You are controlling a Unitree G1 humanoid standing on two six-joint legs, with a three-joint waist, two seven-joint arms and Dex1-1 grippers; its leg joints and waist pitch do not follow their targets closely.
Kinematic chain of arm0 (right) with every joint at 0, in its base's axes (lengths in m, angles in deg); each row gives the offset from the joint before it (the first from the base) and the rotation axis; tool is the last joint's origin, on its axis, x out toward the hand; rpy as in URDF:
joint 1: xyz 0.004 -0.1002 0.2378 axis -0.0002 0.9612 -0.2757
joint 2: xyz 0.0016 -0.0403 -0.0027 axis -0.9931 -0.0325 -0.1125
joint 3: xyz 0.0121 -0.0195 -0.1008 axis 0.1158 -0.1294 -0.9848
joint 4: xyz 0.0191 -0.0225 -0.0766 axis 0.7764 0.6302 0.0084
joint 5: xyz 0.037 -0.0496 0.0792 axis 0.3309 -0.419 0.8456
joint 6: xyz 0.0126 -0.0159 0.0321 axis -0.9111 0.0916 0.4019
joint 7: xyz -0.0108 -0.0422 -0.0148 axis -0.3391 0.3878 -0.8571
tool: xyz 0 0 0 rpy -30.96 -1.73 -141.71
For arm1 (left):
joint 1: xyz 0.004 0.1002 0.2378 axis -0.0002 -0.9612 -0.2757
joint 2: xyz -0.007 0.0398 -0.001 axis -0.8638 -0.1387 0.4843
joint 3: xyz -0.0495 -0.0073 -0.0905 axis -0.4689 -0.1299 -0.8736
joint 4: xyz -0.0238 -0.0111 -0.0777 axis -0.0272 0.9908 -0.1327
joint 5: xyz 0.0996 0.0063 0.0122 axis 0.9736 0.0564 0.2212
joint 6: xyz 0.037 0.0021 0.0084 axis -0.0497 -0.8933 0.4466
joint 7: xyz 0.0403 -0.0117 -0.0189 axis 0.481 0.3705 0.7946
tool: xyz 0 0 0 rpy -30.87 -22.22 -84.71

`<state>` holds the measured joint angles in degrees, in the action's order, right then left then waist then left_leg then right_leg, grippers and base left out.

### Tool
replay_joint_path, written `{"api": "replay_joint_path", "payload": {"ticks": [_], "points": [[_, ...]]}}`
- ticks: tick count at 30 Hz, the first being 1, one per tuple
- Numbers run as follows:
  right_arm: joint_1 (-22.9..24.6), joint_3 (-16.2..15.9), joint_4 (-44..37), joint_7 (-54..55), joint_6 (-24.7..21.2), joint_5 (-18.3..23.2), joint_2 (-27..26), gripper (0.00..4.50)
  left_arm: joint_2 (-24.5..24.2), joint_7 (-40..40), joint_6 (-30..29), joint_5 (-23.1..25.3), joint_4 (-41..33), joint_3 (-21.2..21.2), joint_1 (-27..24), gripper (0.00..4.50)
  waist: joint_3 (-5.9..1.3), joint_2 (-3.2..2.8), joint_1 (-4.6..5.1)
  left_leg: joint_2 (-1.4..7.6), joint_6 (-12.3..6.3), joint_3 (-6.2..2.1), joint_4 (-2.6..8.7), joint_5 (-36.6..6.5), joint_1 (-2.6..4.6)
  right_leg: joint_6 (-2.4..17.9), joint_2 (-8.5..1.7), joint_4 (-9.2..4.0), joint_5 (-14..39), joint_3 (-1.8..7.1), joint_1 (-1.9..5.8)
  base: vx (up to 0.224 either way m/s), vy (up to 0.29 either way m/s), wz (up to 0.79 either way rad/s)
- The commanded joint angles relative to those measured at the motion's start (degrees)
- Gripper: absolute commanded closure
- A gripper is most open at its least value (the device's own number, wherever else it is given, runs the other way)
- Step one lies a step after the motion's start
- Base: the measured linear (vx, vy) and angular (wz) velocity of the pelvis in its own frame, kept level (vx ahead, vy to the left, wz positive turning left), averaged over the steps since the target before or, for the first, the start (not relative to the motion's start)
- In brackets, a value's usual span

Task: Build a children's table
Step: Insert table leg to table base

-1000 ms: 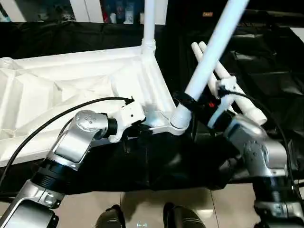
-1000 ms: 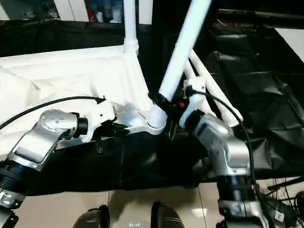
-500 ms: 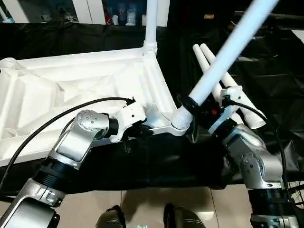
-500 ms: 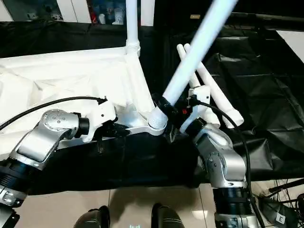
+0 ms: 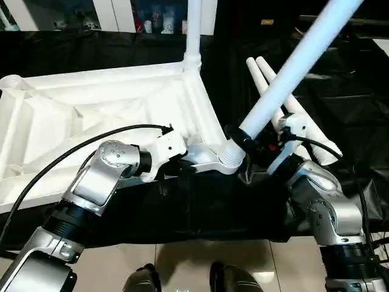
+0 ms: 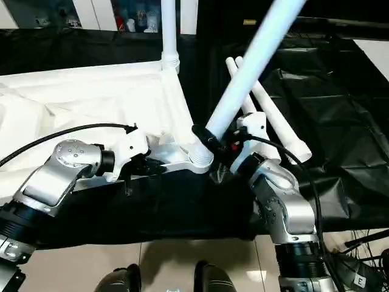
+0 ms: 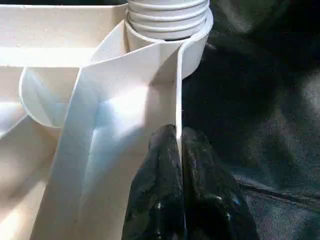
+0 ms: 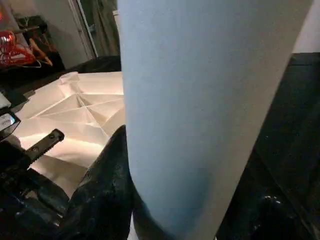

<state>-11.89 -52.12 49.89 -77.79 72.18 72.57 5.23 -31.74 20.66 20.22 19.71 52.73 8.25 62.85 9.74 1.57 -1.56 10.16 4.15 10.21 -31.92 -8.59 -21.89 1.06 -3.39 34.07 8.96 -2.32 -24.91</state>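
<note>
Left eye view: the tabletop (image 5: 91, 115) lies upside down on a black cloth (image 5: 200, 207), ribbed underside up, its long axis running from the left side toward the near corner socket (image 5: 230, 159). The left gripper (image 7: 179, 150) is pinched tight on the thin rim of the tabletop just beside that socket, fingers (image 7: 160, 190) on either side of the wall. At the far corner of the tabletop one leg (image 5: 193, 30) stands upright in its socket. A second leg (image 5: 292, 67) has its ribbed end at the near corner socket and leans up and away to the right. The right gripper (image 5: 249, 141) clasps this leg just above the socket. Two spare legs (image 5: 292, 106) lie side by side on the cloth beyond the tabletop's right edge.
</note>
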Motion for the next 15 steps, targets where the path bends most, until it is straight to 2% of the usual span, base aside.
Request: {"api": "replay_joint_path", "payload": {"ticks": [1, 2, 3, 5, 6, 9, 12, 15], "points": [[2.6, -3.9, 2.2, -1.5, -2.3, -3.3, 1.1, 2.66, -0.8, 1.0, -1.3, 1.9, 2.8, 1.3, -1.5, 4.5, -3.86, -0.37, -0.28, 2.28, -3.32, -0.74, 3.44, -13.1, 0.68, 10.8, -4.15, -4.55, 18.1, 2.73, 3.25, 0.0, 0.0, 0.0], [2.4, -4.4, 2.2, -1.7, -2.5, -3.5, 1.3, 2.66, -0.7, 1.1, -1.3, 2.0, 2.8, 1.3, -1.5, 4.5, -3.86, -0.13, -0.18, 2.29, -3.42, -0.73, 3.44, -13.0, 0.63, 10.8, -4.11, -4.57, 18.1, 2.71, 3.27, 0.0, 0.0, 0.0], [2.3, -4.7, 2.3, -1.8, -2.6, -3.7, 1.5, 2.66, -0.7, 1.1, -1.2, 2.0, 2.8, 1.3, -1.5, 4.5, -3.81, -0.29, -0.22, 2.29, -3.42, -0.73, 3.46, -13.4, 0.69, 10.7, -4.11, -4.64, 18.8, 2.7, 3.18, 0.0, 0.0, 0.0], [2.3, -4.7, 2.3, -1.8, -2.6, -3.7, 1.5, 2.66, -0.7, 1.1, -1.2, 2.0, 2.8, 1.3, -1.5, 4.5, -3.75, -0.25, -0.19, 2.28, -3.33, -0.76, 3.52, -13.8, 0.67, 10.3, -4.08, -4.72, 19.7, 2.7, 3.15, 0.0, 0.0, 0.0], [1.9, -5.6, 2.5, -2.5, -3.1, -4.0, 2.1, 2.66, -0.8, 1.1, -1.2, 1.8, 2.8, 1.4, -1.4, 4.5, -3.79, -0.06, -0.15, 2.3, -3.25, -0.74, 3.53, -14.1, 0.69, 10.0, -4.12, -4.8, 20.5, 2.73, 3.1, 0.0, 0.0, 0.0], [1.3, -6.8, 3.1, -3.4, -4.1, -4.7, 3.1, 2.66, -0.9, 1.1, -1.3, 1.8, 2.6, 1.5, -1.5, 4.5, -3.68, -0.15, -0.11, 2.35, -3.16, -0.78, 3.61, -14.3, 0.7, 10.0, -4.11, -4.8, 20.7, 2.76, 2.99, 0.0, 0.0, 0.0], [0.2, -9.1, 4.4, -5.4, -5.5, -6.1, 4.9, 2.66, -1.0, 0.9, -1.5, 1.8, 1.8, 1.7, -1.9, 4.5, -3.54, 0.09, 0.02, 2.33, -3.14, -0.82, 3.66, -15.1, 0.65, 9.6, -4.16, -4.95, 22.2, 2.76, 2.97, 0.0, 0.0, 0.0], [0.0, -9.8, 4.6, -6.2, -6.5, -6.0, 5.4, 2.66, -1.1, 0.8, -1.6, 1.7, 1.5, 1.8, -2.1, 4.5, -3.54, 0.04, 0.09, 2.42, -3.0, -0.88, 3.75, -15.5, 0.75, 9.2, -4.21, -5.09, 23.1, 2.81, 2.82, 0.0, 0.0, 0.0]]}}
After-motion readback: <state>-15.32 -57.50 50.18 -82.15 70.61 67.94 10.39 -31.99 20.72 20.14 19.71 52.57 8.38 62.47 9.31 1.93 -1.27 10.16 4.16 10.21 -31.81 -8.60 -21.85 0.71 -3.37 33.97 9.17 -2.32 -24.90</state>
